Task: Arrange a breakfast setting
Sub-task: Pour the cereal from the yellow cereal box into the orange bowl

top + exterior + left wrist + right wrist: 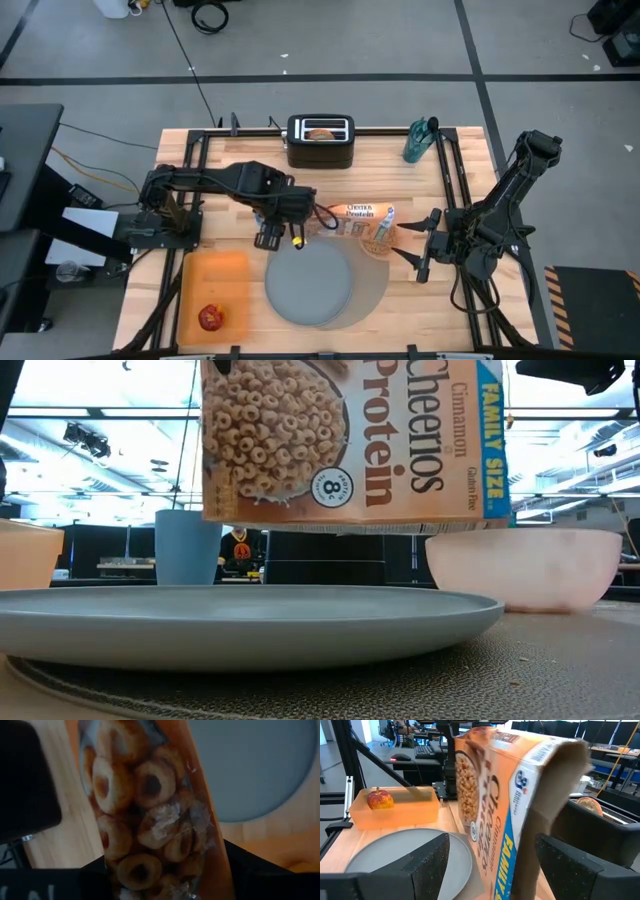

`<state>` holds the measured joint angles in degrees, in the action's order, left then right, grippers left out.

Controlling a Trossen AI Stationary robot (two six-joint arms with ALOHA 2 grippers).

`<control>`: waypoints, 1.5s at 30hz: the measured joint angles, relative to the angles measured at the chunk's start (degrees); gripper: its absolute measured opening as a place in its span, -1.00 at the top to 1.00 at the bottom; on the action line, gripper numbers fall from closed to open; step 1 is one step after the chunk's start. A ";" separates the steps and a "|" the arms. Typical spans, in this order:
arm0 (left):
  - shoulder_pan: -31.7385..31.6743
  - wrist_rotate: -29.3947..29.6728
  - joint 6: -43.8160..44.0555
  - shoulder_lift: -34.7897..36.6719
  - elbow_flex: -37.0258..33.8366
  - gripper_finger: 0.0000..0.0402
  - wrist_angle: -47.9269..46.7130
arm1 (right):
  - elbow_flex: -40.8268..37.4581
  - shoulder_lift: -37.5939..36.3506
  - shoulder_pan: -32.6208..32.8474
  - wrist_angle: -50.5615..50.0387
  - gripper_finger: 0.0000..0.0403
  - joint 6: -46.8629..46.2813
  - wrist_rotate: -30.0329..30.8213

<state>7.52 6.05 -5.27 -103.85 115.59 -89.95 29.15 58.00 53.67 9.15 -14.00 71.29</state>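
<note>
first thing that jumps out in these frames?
The Cheerios box, tipped on its side and held up over the table behind the blue-grey plate, with the left gripper shut on its end. Next, the red apple alone in the orange tray at the front left.

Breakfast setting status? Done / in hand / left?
Done: plate sits on the mat, pink bowl beside it. In hand: left gripper holds the Cheerios box tipped over toward the bowl; right gripper waits open nearby. Left: apple sits in the orange tray, bagel in the toaster. No spoon visible.
</note>
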 joint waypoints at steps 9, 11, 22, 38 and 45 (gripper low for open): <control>-0.23 -0.60 0.14 0.34 0.02 0.01 -0.06 | 0.00 0.00 0.00 -0.02 -0.48 0.00 -0.42; -0.12 -0.71 1.36 0.34 0.02 0.01 -0.05 | 0.00 0.00 -0.02 -0.02 -0.48 -0.09 -0.42; 0.46 0.42 0.41 0.56 0.02 0.01 -0.07 | 0.00 0.00 -0.01 -0.12 -0.48 -0.83 -0.44; 0.78 0.82 0.76 0.59 0.02 0.01 -0.04 | 0.00 0.00 0.00 -0.48 -0.48 -1.09 -0.20; 1.29 2.26 -0.66 0.61 0.02 0.01 -0.06 | -0.02 0.02 -1.96 -4.90 -0.48 -4.11 1.55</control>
<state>8.81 8.31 -5.94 -103.24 115.61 -90.01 29.12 58.02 51.71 4.25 -18.11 72.84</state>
